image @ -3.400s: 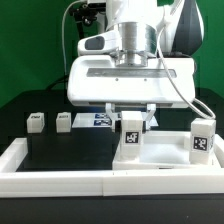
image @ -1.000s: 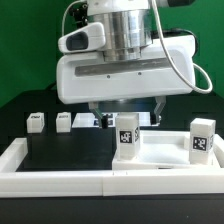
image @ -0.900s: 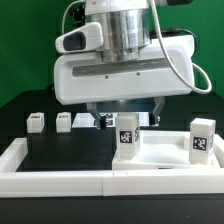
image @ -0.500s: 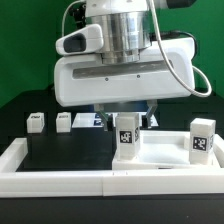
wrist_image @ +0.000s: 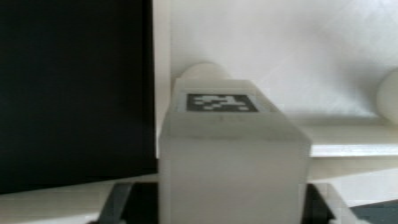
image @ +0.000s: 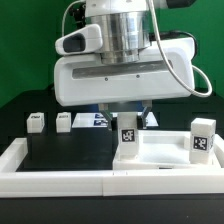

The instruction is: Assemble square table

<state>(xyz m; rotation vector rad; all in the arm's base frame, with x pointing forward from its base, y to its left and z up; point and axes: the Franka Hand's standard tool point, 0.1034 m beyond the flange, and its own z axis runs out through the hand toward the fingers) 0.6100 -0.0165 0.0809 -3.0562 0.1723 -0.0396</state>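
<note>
The white square tabletop (image: 165, 152) lies at the exterior view's right. One tagged white leg (image: 128, 137) stands upright on its near-left corner, and a second leg (image: 203, 138) stands on its right corner. My gripper (image: 130, 120) is straight above the first leg, with a finger pressed on each side of it. In the wrist view the leg (wrist_image: 228, 140) fills the gap between the dark fingers (wrist_image: 135, 203) of the gripper (wrist_image: 235, 208), with the tabletop (wrist_image: 267, 40) behind it. Two more legs (image: 37, 122) (image: 64, 121) rest on the black surface at the left.
The marker board (image: 92, 119) lies behind the gripper, partly hidden by it. A long white rim (image: 60, 176) borders the black surface along the front and left. The arm's wide body hangs over the middle.
The gripper's fingers have closed inward from a wider gap onto the sides of the upright leg. The arm turned earlier. The leg and tabletop stay in place.
</note>
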